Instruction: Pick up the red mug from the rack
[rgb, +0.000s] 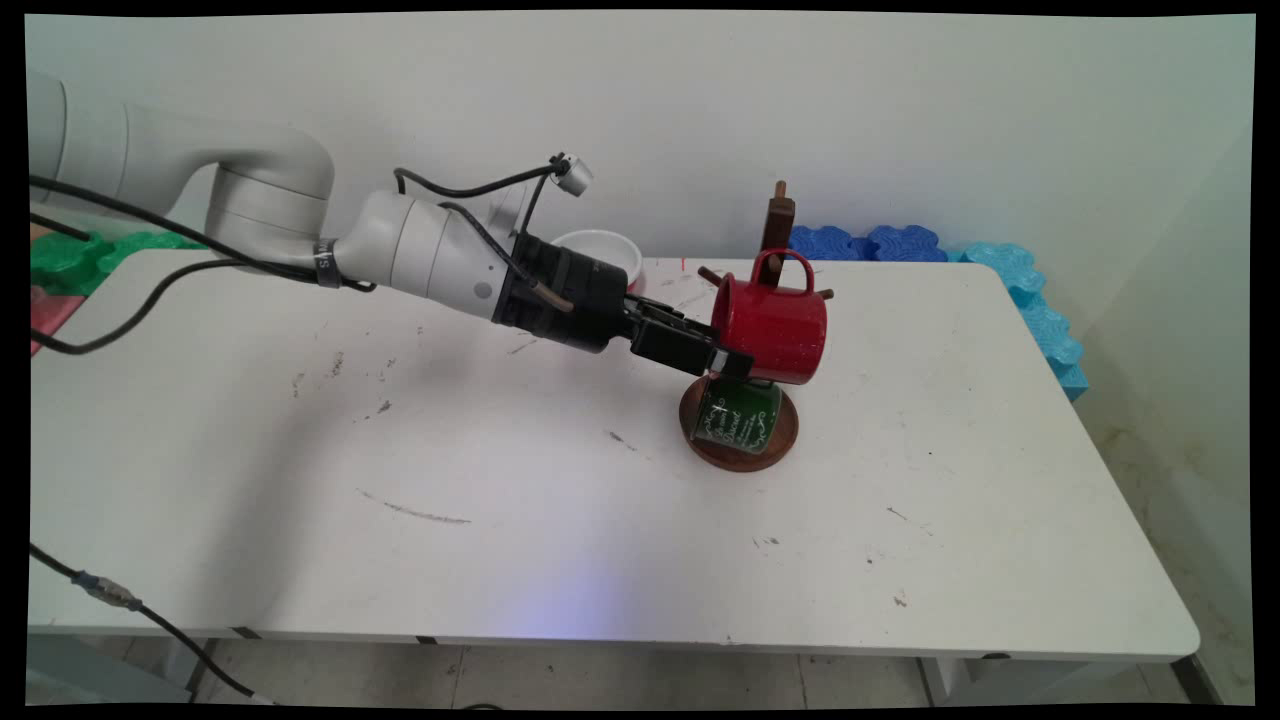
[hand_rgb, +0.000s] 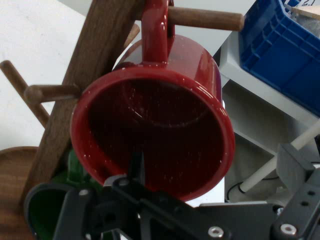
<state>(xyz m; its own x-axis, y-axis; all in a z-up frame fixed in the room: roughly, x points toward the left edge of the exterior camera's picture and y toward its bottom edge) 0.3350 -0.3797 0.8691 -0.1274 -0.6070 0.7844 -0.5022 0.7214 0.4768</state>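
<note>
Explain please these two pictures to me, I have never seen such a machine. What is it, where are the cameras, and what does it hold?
It is a white robot arm with a black gripper at a white table. The main view looks down from above the table's near side; the hand view looks along the gripper itself. The fingers pinch the rim of a red mug, whose handle hangs on a peg of a wooden mug rack. A green mug hangs lower on it. A white bowl stands behind the arm.
</note>
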